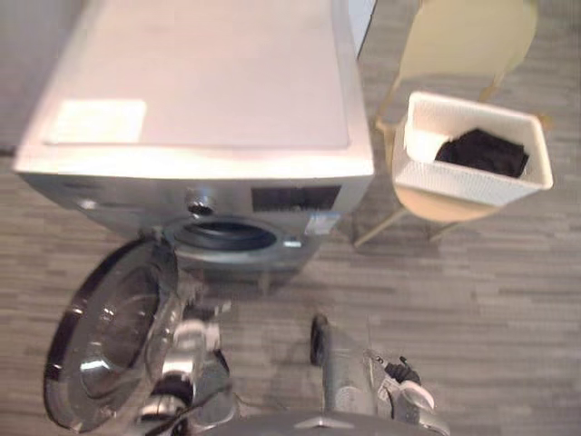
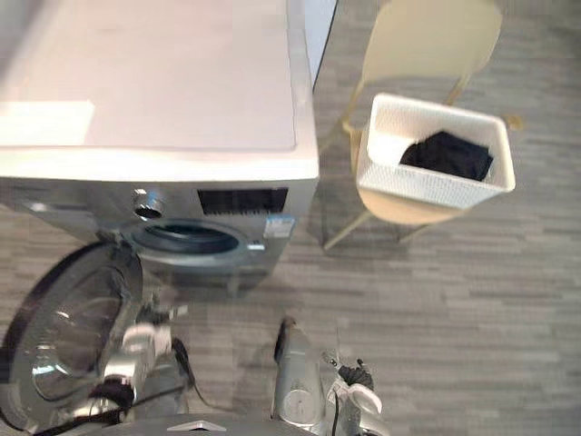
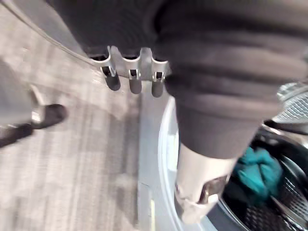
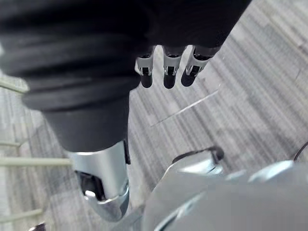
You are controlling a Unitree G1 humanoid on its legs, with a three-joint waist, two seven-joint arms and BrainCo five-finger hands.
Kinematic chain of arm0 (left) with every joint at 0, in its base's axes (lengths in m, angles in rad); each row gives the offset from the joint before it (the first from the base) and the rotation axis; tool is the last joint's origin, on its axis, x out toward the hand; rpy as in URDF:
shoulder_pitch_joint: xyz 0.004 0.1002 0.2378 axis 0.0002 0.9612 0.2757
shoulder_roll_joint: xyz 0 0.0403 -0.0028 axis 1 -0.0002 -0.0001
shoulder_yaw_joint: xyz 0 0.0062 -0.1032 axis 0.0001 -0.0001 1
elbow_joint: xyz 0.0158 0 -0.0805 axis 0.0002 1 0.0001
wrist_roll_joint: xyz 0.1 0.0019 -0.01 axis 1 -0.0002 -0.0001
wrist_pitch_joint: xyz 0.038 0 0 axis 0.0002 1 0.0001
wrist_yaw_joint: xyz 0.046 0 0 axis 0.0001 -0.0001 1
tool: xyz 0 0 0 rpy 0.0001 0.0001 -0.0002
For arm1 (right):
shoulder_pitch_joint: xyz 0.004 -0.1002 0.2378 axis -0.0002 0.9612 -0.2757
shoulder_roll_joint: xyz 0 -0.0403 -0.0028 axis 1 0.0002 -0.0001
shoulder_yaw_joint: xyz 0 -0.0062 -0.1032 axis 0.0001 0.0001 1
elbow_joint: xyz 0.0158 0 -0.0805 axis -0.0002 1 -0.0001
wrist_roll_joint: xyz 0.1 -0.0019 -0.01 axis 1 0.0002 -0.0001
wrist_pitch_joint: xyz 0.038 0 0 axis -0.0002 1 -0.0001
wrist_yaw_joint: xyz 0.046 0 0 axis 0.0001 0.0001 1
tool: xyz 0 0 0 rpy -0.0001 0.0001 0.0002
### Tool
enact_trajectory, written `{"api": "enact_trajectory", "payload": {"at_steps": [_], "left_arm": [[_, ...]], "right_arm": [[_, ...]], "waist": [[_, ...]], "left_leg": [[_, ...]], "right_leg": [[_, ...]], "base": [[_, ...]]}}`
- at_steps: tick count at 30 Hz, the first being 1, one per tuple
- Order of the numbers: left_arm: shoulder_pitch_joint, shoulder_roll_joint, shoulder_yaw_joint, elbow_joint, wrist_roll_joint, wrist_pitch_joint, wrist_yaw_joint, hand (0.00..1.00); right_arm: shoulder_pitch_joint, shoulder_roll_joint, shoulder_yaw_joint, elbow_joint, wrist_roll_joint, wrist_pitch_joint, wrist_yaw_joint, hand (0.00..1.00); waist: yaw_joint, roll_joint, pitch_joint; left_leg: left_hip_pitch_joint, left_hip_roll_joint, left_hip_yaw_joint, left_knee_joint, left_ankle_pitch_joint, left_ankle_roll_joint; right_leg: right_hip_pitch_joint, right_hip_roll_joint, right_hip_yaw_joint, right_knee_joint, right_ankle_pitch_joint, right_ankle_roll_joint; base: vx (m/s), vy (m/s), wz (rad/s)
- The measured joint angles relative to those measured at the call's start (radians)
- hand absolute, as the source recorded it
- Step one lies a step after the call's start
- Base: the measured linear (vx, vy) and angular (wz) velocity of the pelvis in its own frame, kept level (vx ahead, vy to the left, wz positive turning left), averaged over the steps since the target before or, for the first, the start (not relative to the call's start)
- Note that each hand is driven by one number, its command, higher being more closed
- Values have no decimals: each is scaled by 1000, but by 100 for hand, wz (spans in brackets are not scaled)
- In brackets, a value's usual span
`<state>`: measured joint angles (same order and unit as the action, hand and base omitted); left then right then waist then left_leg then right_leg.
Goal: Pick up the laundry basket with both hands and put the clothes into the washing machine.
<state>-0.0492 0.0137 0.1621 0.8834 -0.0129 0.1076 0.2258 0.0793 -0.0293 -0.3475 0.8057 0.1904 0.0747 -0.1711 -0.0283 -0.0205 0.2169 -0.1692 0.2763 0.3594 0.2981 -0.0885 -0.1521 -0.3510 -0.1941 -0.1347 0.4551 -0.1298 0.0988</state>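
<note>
Both hands hang low & hold nothing. The left hand (image 3: 132, 79) has its fingers (image 3: 111, 81) in a loose row, lightly bent, w/ the thumb (image 3: 197, 192) standing apart from them. The right hand (image 4: 166, 72) looks the same: fingers (image 4: 146, 73) relaxed side by side, thumb (image 4: 103, 185) off on its own, w/ grey plank floor (image 4: 250, 96) past the tips. Just beside the left hand is the open round door (image 1: 109, 336) of the washing machine (image 1: 200, 82), swung out toward that hand's outer side. The drum opening (image 1: 225, 236) lies a little fwd of the left hand, btwn the 2 hands but nearer the left. In the left wrist view, 1 teal cloth (image 3: 257, 171) sits inside the drum just past the thumb. The laundry basket (image 1: 472, 186), white w/ perforated walls, is well apart from both hands, far fwd of the right hand & out to its outer side. It rests on the seat of a pale beige chair (image 1: 463, 36) & neither hand touches it. Black clothes (image 1: 483, 152) lie bunched in the basket's bottom, toward the wall farthest from the hands.
</note>
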Motion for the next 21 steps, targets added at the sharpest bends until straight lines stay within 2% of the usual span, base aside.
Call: {"api": "enact_trajectory", "payload": {"at_steps": [3,7,9,12,15,17,18,19,20,21], "left_arm": [[63,-27,127,76,23,1,-15,0],[101,-40,224,118,41,5,-17,0],[102,-48,238,117,41,4,-19,0],[102,-54,248,92,41,0,-23,0],[100,-73,230,88,47,2,-23,0],[94,-77,207,81,54,0,-24,0],[94,-84,208,79,55,1,-25,0],[94,-87,208,79,55,1,-28,0],[95,-73,212,73,55,-1,-37,0],[99,-69,216,73,55,0,-37,0]], "right_arm": [[-3,3,-51,44,-46,16,21,0],[-28,2,-59,92,-110,19,34,0],[-44,4,-59,116,-121,19,39,0],[-43,7,-59,119,-121,19,40,0],[-43,7,-58,117,-122,18,40,0],[-40,0,-59,125,-146,20,45,0],[-35,-1,-60,125,-158,19,55,0],[-33,-2,-62,126,-158,18,58,0],[-33,7,-75,150,-159,19,60,0],[-28,14,-82,157,-159,21,61,0]], "waist": [[2,27,-68],[15,55,-103],[22,57,-104],[35,51,-102],[37,63,-107],[44,75,-109],[49,79,-111],[53,84,-113],[61,63,-114],[63,45,-126]], "left_leg": [[102,-34,2,-171,77,1],[154,-26,-2,-198,100,-4],[150,-12,-8,-156,100,-2],[104,15,-31,38,99,29],[73,31,-30,143,88,46],[68,4,-45,169,-4,30],[74,-30,-71,156,-87,28],[94,-40,-83,124,-133,38],[118,-78,-81,79,-164,44],[125,-97,-85,65,-163,52]], "right_leg": [[91,-5,-43,-94,27,9],[162,11,-64,-140,35,13],[194,21,-68,-161,32,8],[259,21,-72,-186,25,5],[289,23,-64,-200,24,7],[283,31,-38,-218,38,12],[280,49,-18,-239,56,18],[279,63,-7,-246,64,20],[282,66,40,-282,90,17],[287,63,58,-309,111,14]], "base": [[146,25,22],[103,9,11],[58,-7,13],[-16,-40,6],[-24,17,-3],[-65,145,-29],[-50,165,-44],[-52,224,-62],[-35,125,-55],[-5,192,-64]]}}
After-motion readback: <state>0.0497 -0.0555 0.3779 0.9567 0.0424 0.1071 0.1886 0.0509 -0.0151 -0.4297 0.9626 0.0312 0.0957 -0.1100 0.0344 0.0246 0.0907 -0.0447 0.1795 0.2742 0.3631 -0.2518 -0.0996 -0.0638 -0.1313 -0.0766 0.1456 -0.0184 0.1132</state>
